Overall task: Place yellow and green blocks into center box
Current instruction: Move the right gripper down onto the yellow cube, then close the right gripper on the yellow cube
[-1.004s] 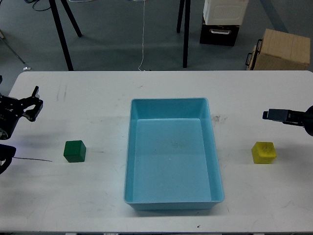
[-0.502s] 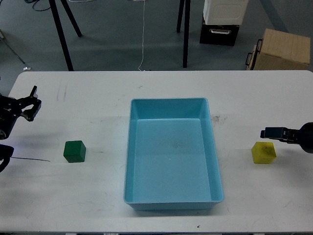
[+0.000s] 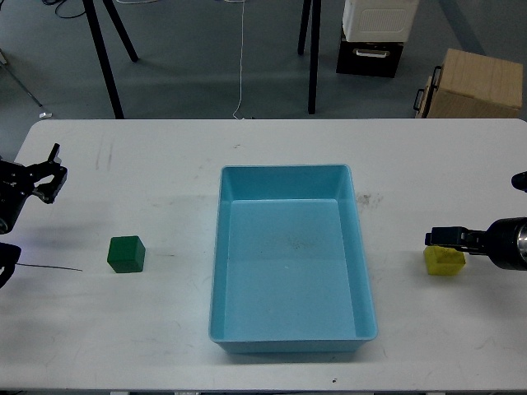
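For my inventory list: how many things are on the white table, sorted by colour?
Green: 1, the green block
Yellow: 1, the yellow block
Blue: 1, the blue box
Total: 3

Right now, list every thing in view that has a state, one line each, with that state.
blue box: upright, open-topped, empty.
green block: on the table, left of the box, untouched.
yellow block: on the table, right of the box, partly covered by the right gripper.
left gripper: holds nothing, away from the green block.
right gripper: over the yellow block; grip cannot be told.
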